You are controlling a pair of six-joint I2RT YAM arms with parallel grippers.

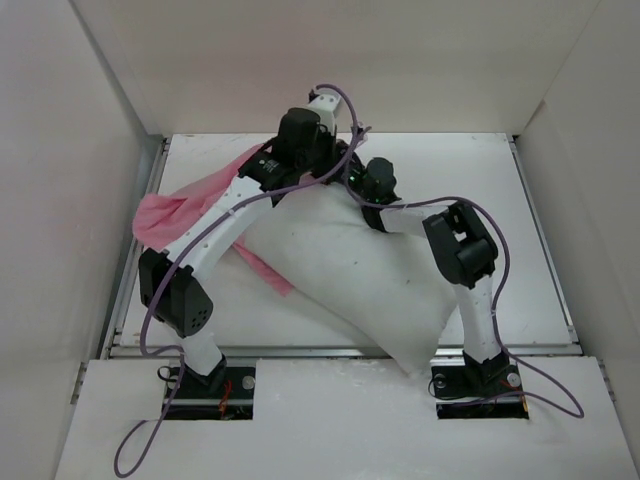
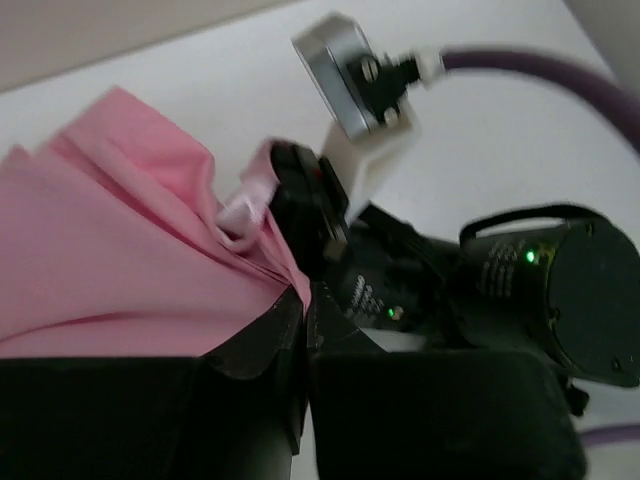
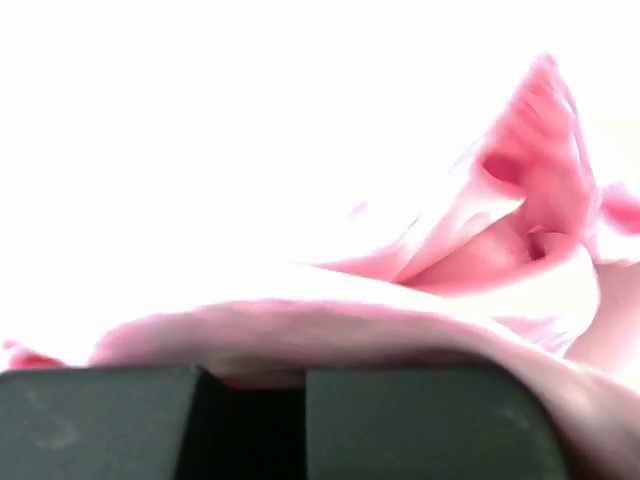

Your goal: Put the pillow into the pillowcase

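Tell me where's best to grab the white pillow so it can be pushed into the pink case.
Probably the pillow's near right corner, coming in from the right. It lies diagonally and that corner sticks out bare, while its far end is crowded by the left gripper, the right gripper and the pillowcase.

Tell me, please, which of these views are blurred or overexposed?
Top external view: evenly lit and sharp, with the pillow and pillowcase both clear. Left wrist view: motion blur smears the pillowcase folds, but there is no glare. Right wrist view: mostly blown out to white, and the pillowcase is hazy and out of focus.
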